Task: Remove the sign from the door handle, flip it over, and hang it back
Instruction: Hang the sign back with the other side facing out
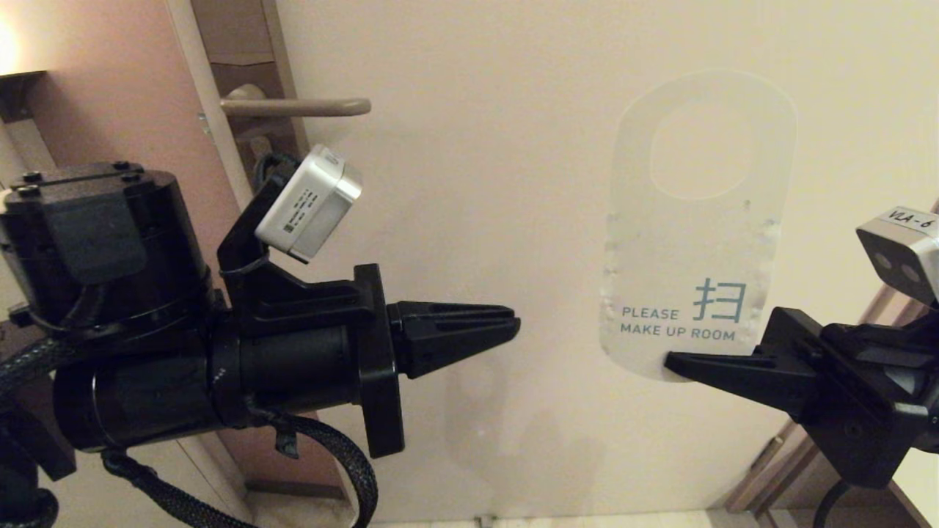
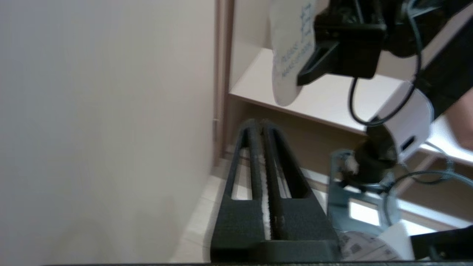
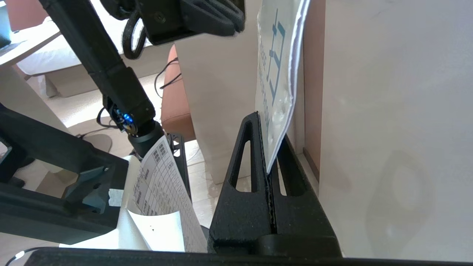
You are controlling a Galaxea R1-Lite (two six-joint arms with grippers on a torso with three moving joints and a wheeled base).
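While the right gripper (image 1: pixel 671 361) clamps the lower rounded edge of the sign (image 1: pixel 700 220), the card stands upright in front of the door (image 1: pixel 477 220), its white face with "PLEASE MAKE UP ROOM" turned toward the head camera and its oval hole uppermost. In the right wrist view the sign (image 3: pixel 275 85) sits pinched between the two black fingers (image 3: pixel 255 147). The left gripper (image 1: pixel 513 326) points level toward the sign from its handle side, apart from it, jaws pressed together on nothing; in the left wrist view its fingertips (image 2: pixel 258 127) meet. Farther back, the door handle (image 1: pixel 301 107) projects from its brown backplate (image 1: pixel 257 81), well apart from the sign and bare.
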